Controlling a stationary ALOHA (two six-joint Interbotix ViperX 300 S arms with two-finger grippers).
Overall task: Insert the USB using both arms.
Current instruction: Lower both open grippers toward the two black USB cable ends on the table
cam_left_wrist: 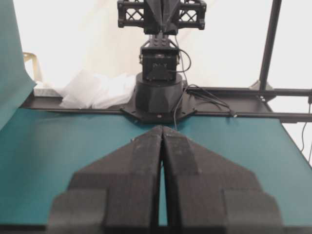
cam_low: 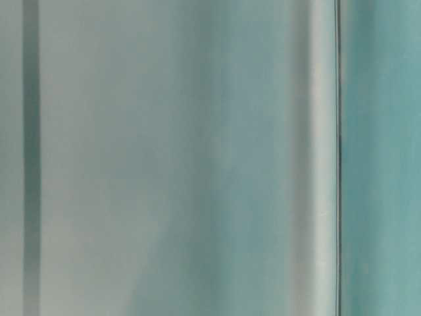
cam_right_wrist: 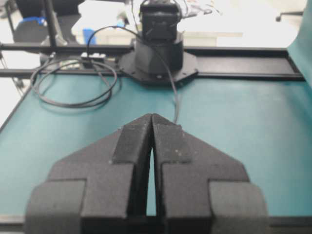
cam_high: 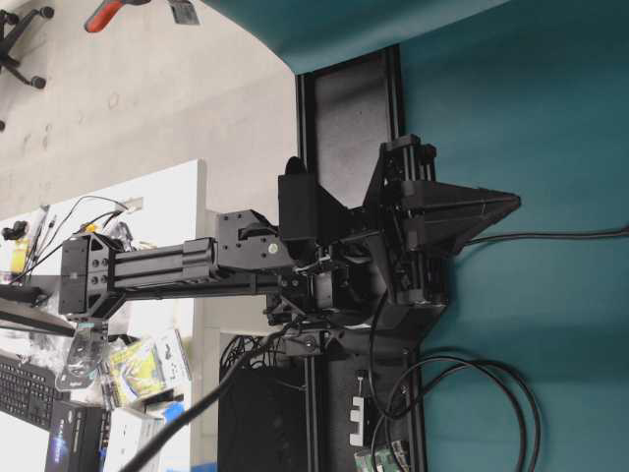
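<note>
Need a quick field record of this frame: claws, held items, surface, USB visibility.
left claw: shut, tips together, holds nothing
right claw: shut at the tips, holds nothing
surface: teal mat, a black cable over it in front of both claws
opposite arm base: faces the left wrist view across the mat
cable: black, coiled on the mat near the far rail
USB: not seen in any view
table-level view: blurred, nothing readable

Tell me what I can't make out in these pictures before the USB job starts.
- USB plug and socket: in no view.
- Table-level view: only a blurred grey-teal surface; nothing there is identifiable.
- Overhead view: one arm shows; the second is not identifiable.
- Left gripper and right gripper: tips shut with nothing between them; their own bulk hides the teal table just below.
</note>
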